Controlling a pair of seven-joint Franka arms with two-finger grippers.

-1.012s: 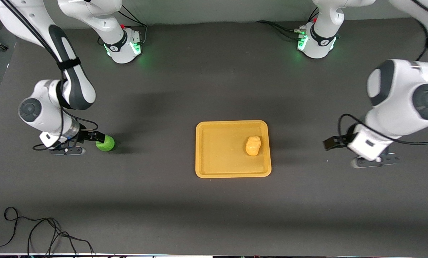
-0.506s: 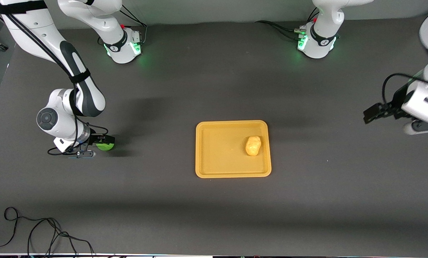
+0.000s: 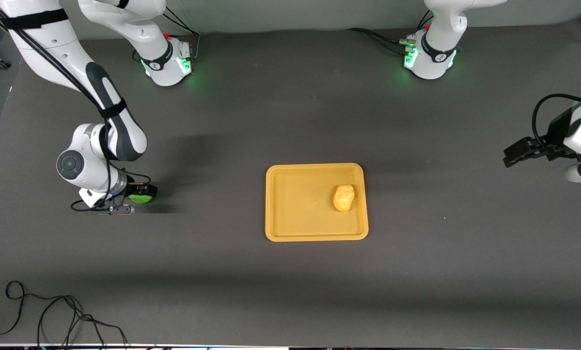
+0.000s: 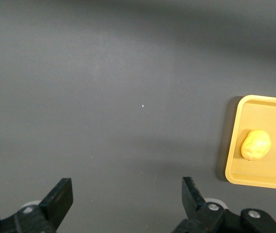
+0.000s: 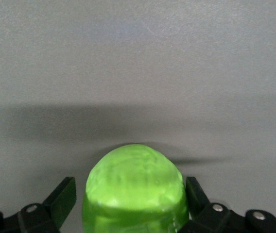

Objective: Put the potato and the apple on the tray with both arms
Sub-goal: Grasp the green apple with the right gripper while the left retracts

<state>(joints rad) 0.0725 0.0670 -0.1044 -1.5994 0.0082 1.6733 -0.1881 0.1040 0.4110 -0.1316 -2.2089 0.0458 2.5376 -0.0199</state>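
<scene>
**Here: apple between spread fingers, potato on the tray**

Toward the right arm's end of the table, the right gripper [image 3: 133, 198] is low over the apple [image 3: 141, 198]; its fingers [image 5: 60, 199] stand wide, one on each side of the green ball, with a narrow gap visible on only one side; whether the apple's dimple faces up cannot be told. At mid-table lies the tray [image 3: 290, 204], flat, its long sides running between the arms' ends; the potato [image 3: 343, 197] rests in it, in the part toward the left arm's end, long axis tilted slightly from the tray's short sides. The table [image 3: 271, 121] is dark grey and matte; a loose black cable [image 3: 52, 316] lies on it nearest the camera. The left gripper [image 3: 519, 156] hangs over bare table at the left arm's end, well apart from the tray, fingers [image 4: 60, 196] wide and empty.
</scene>
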